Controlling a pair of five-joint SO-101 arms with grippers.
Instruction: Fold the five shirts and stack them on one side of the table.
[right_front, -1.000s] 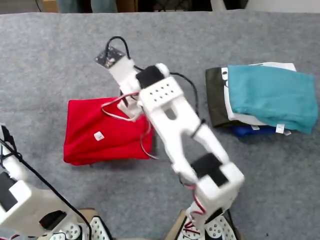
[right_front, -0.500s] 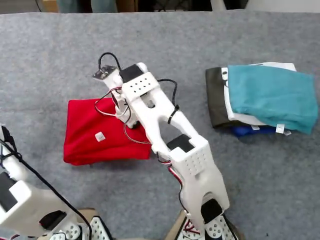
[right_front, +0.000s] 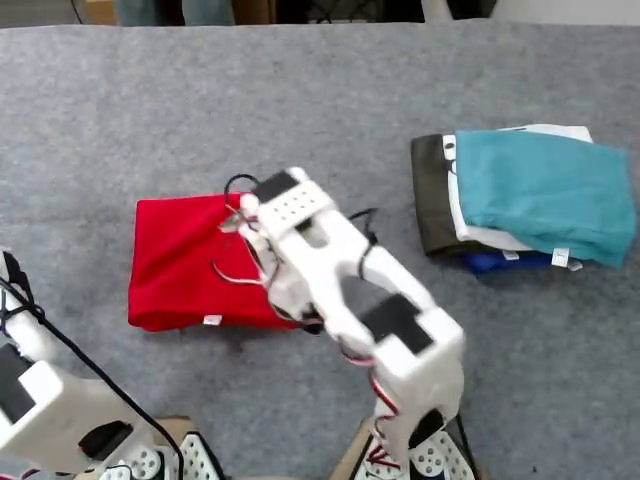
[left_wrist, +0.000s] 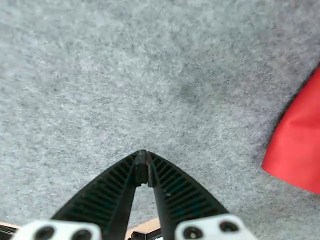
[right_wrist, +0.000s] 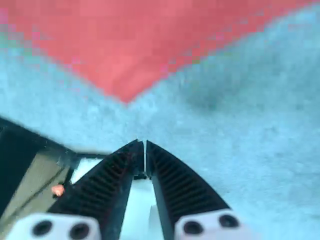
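Observation:
A folded red shirt (right_front: 185, 260) lies left of the table's middle, with a small white tag (right_front: 212, 320) at its near edge. My right arm (right_front: 320, 250) is bent over the shirt's right edge. In the right wrist view my right gripper (right_wrist: 145, 146) is shut and empty above grey felt, just off a corner of the red shirt (right_wrist: 135, 45). My left gripper (left_wrist: 143, 157) is shut on nothing over bare felt, and a corner of the red shirt (left_wrist: 300, 150) shows to one side. The left arm (right_front: 45, 400) sits at the near left.
At the right stands a stack of folded shirts: teal (right_front: 545, 190) on top, white and blue under it, and a dark one (right_front: 430, 195) sticking out on the left. Grey felt (right_front: 120, 110) covers the table. The arm bases stand at the near edge.
My right arm has drawn back from the far edge of the red shirt toward the near side. The shirt's white tag now lies at the near edge instead of on top.

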